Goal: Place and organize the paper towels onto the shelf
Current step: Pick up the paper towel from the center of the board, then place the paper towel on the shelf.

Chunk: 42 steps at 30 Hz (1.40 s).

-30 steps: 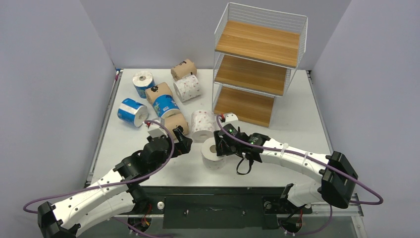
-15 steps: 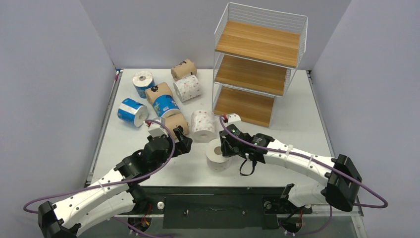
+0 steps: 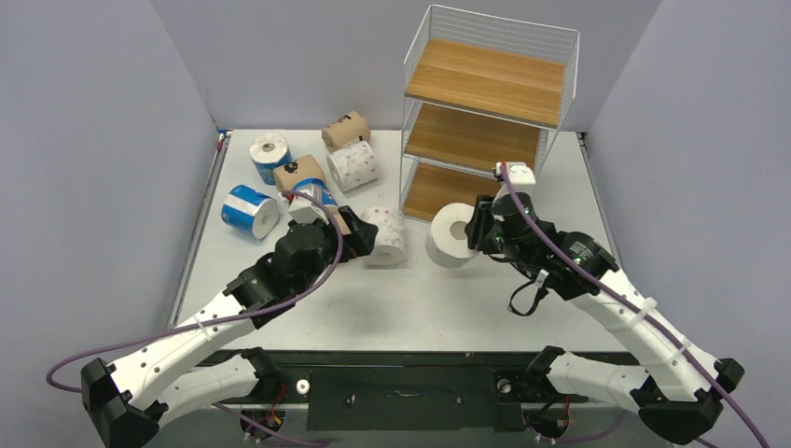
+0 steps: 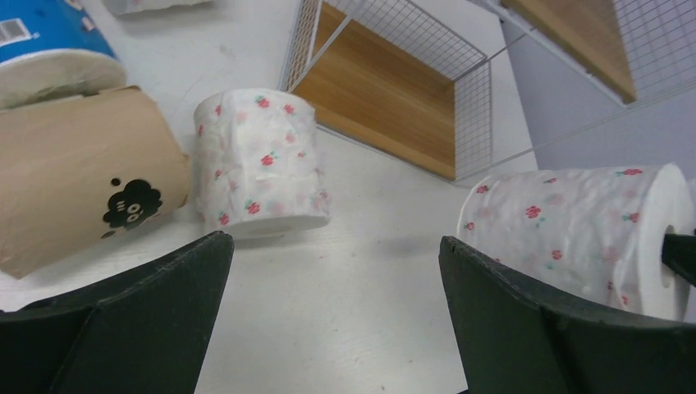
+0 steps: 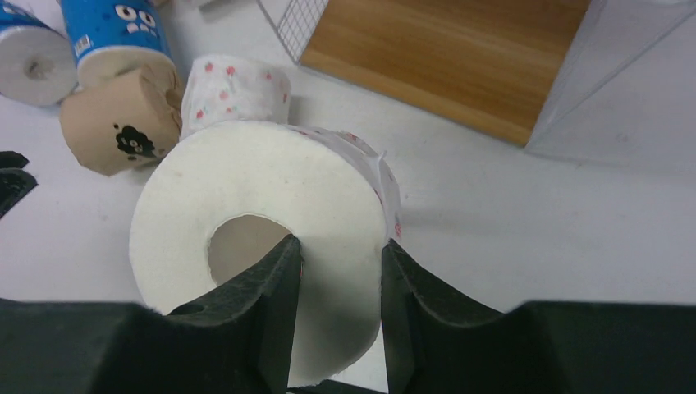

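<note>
My right gripper [image 3: 474, 233] [image 5: 338, 254] is shut on a white paper towel roll with pinkish dots [image 3: 451, 237] [image 5: 246, 180]. One finger sits in the roll's core and the other outside its wall. The roll hangs above the table, in front of the bottom board of the shelf [image 3: 485, 84] [image 5: 443, 57]. My left gripper [image 3: 359, 241] [image 4: 336, 246] is open, well above the table. It faces a second dotted roll [image 3: 384, 233] [image 4: 261, 164] lying beside a brown roll with a black mark [image 4: 74, 189]. The held roll [image 4: 566, 222] shows at the right of the left wrist view.
Several more rolls lie at the far left of the table: blue-and-white ones [image 3: 250, 209] [image 3: 269, 154], brown ones [image 3: 300, 170] [image 3: 345, 129] and a dotted one [image 3: 354, 164]. The shelf's wire frame [image 4: 386, 90] stands on the table's far right.
My right gripper closed on the dotted roll, lifted it off the near middle of the table and carried it toward the shelf. My left arm reached forward toward the other dotted roll.
</note>
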{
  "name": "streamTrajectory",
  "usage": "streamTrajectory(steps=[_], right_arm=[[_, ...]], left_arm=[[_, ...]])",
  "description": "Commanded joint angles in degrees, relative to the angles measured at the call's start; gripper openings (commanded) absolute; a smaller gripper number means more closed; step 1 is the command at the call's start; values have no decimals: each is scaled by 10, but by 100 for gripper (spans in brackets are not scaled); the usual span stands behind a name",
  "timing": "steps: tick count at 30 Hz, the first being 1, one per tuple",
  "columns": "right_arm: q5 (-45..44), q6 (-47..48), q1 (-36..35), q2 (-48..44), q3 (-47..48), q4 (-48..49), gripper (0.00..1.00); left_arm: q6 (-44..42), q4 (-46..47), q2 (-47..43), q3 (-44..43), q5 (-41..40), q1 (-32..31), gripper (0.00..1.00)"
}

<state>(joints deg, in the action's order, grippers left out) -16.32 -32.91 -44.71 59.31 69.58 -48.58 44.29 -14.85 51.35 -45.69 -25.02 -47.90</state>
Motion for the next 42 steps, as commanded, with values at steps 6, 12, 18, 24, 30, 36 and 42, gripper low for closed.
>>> streamTrajectory(steps=[6,12,18,24,30,36,42], right_arm=[[-57,35,76,-19,190,-71,32],[-63,37,102,13,321,-106,33],[-72,25,113,33,325,-104,33],[-63,-2,137,28,272,-66,33],[-26,-37,183,43,247,-41,33],[27,-82,244,58,240,-36,33],[52,-99,268,74,244,-32,33]], left_arm=[[-66,190,74,-98,79,4,96],[-119,272,132,-171,122,4,96],[-154,435,184,-159,195,3,96],[-190,542,236,-122,272,1,96],[-242,570,290,-134,306,-2,96],[-294,613,322,-137,330,-1,96],[-306,640,351,-142,354,-1,96]])
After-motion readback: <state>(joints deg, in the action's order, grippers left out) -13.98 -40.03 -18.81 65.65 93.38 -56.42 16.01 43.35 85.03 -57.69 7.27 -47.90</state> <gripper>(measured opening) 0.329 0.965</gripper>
